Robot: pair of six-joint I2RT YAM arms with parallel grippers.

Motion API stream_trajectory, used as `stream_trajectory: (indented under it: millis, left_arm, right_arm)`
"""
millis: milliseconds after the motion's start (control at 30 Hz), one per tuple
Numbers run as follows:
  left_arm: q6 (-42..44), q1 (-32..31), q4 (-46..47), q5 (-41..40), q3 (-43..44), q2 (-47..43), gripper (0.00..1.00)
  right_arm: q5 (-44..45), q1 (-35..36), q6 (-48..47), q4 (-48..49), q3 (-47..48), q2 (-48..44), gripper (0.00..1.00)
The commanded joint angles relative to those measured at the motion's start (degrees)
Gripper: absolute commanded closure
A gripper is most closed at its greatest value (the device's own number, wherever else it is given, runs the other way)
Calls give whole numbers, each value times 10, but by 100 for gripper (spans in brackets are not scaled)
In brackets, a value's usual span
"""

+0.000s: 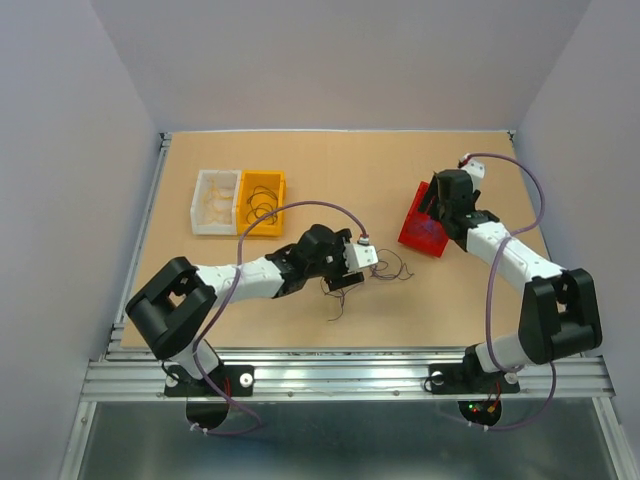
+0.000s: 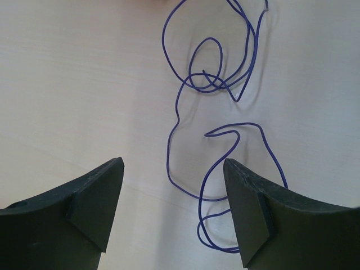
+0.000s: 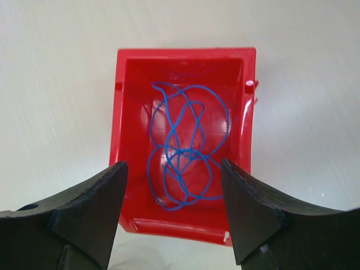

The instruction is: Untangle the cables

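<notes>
A thin dark blue cable [image 2: 211, 84] lies in loose loops on the pale tabletop. Its lower loops run between my left gripper's [image 2: 172, 169] fingers, close to the right one, and the jaws stand wide open. From above, these cables [image 1: 392, 268] spread just right of the left gripper [image 1: 345, 283], with a stray strand [image 1: 336, 305] below it. My right gripper [image 3: 173, 169] hangs open over a red bin [image 3: 121, 112]. A lighter blue cable [image 3: 188, 149] is coiled inside that bin, and the fingers touch nothing.
A white bin [image 1: 215, 200] and an orange bin [image 1: 264, 185] sit side by side at the back left, the orange one holding a dark cable [image 1: 262, 212]. The red bin [image 1: 415, 235] stands tilted at the right. Grey walls enclose the table.
</notes>
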Motion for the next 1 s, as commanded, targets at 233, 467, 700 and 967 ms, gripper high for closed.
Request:
stream_trajectory:
  millis: [233,467,700,967]
  left_arm:
    - [-41,-1,-63,26,41,-38,16]
    - [-53,0,-100,131,45,-71,14]
    - [-55,-5,-132,168,68,-32,1]
    - [-65,-18,-166,110,109,40,1]
  right_arm:
    - [-57,4,-10,74,-103,-123,20]
    - [-79,5,-12,74,-136,-169,0]
    - [-80,4,-10,75,-160,-211,0]
    - [-82,5,-6,74,-176,-242,0]
